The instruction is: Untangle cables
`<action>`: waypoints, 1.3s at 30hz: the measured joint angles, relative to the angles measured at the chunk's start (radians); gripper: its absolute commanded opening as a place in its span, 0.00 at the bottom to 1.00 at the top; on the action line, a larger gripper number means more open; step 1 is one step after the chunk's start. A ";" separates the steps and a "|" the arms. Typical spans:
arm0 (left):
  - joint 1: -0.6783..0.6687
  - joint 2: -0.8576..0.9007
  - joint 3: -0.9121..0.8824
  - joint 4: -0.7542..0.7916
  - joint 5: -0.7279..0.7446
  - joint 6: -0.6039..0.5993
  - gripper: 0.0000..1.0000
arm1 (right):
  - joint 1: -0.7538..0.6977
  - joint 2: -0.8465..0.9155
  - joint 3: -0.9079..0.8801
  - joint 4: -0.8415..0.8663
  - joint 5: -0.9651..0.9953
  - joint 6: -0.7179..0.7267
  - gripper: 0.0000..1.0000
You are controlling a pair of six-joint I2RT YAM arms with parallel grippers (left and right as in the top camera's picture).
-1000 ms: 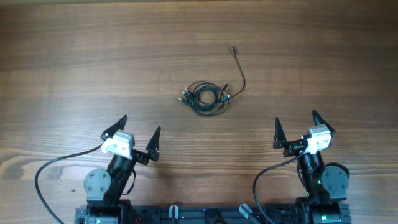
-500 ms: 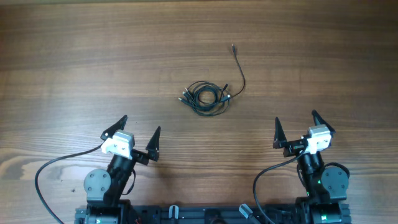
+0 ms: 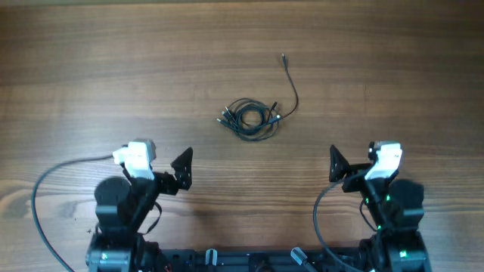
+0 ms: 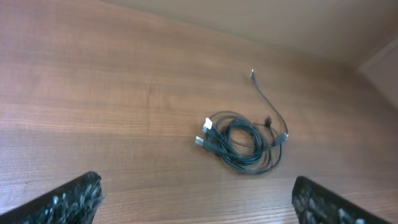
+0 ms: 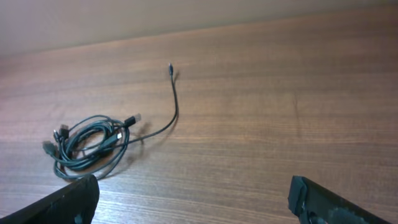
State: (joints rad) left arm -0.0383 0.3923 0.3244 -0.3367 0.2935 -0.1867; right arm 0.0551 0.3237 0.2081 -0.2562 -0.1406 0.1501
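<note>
Findings from overhead. Located the cables [image 3: 249, 117] near the middle of the wooden table [image 3: 91, 68], bundled in one small coil of thin black cord, with several plugs [image 3: 224, 117] poking out at its left edge. Traced one loose strand [image 3: 295, 97] curving up and away from the coil's right side to a plug end [image 3: 283, 56] lying alone on the wood. Recorded the left gripper [image 3: 155, 156] and the right gripper [image 3: 361, 155] at the near edge, one to each side, both well apart from the coil and touching nothing.

Findings from the left wrist. Saw the coil ahead and slightly right of centre, flat on the table, with pale tips on the plugs at its left. Noted both fingers [image 4: 65, 200] at the bottom corners, spread wide with nothing between them: released.

Findings from the right wrist. Saw the coil at far left, with the loose strand arcing rightward and then up to its plug end. Noted both fingers at the bottom corners, likewise spread wide and empty. Could not read the plug types.
</note>
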 measured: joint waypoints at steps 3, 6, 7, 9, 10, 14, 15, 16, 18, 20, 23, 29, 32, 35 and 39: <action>0.000 0.158 0.126 -0.108 0.005 -0.003 1.00 | 0.000 0.171 0.122 -0.077 -0.001 0.007 1.00; 0.000 0.388 0.328 -0.257 0.005 -0.004 1.00 | 0.000 0.380 0.262 -0.211 -0.017 0.020 1.00; 0.000 0.451 0.404 -0.301 0.009 -0.004 1.00 | 0.000 0.452 0.313 -0.251 -0.028 0.022 1.00; 0.000 0.556 0.531 -0.341 0.039 -0.006 1.00 | 0.000 0.566 0.404 -0.313 -0.053 0.026 1.00; 0.000 0.581 0.554 -0.342 0.057 -0.006 1.00 | 0.000 0.601 0.436 -0.330 -0.079 0.029 1.00; 0.000 0.647 0.558 -0.354 0.100 -0.006 1.00 | 0.000 0.677 0.480 -0.335 -0.242 0.030 1.00; 0.000 0.666 0.558 -0.353 0.110 -0.006 1.00 | 0.000 0.677 0.480 -0.334 -0.265 0.030 1.00; 0.000 0.676 0.558 -0.345 0.114 -0.007 1.00 | 0.000 0.677 0.480 -0.330 -0.279 0.029 1.00; 0.000 0.683 0.558 -0.277 0.126 -0.012 1.00 | 0.000 0.677 0.480 -0.326 -0.298 0.030 1.00; -0.003 0.689 0.558 -0.202 0.143 -0.051 1.00 | 0.000 0.677 0.480 -0.313 -0.306 0.048 1.00; -0.053 0.733 0.558 -0.112 0.154 -0.096 0.96 | 0.000 0.677 0.481 -0.268 -0.308 0.119 1.00; -0.319 0.998 0.562 0.014 -0.007 -0.115 0.84 | 0.000 0.678 0.481 -0.276 -0.292 0.202 1.00; -0.450 1.154 0.562 0.051 -0.103 -0.116 0.84 | 0.000 0.678 0.482 -0.314 -0.235 0.210 1.00; -0.520 1.253 0.562 0.105 -0.179 -0.120 0.83 | 0.000 0.679 0.483 -0.350 -0.172 0.213 1.00; -0.570 1.295 0.561 0.156 -0.257 -0.064 0.78 | 0.000 0.679 0.483 -0.365 -0.129 0.213 1.00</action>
State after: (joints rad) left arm -0.6086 1.6875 0.8856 -0.1810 0.0368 -0.2512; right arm 0.0551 1.0023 0.6910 -0.6212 -0.2695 0.3630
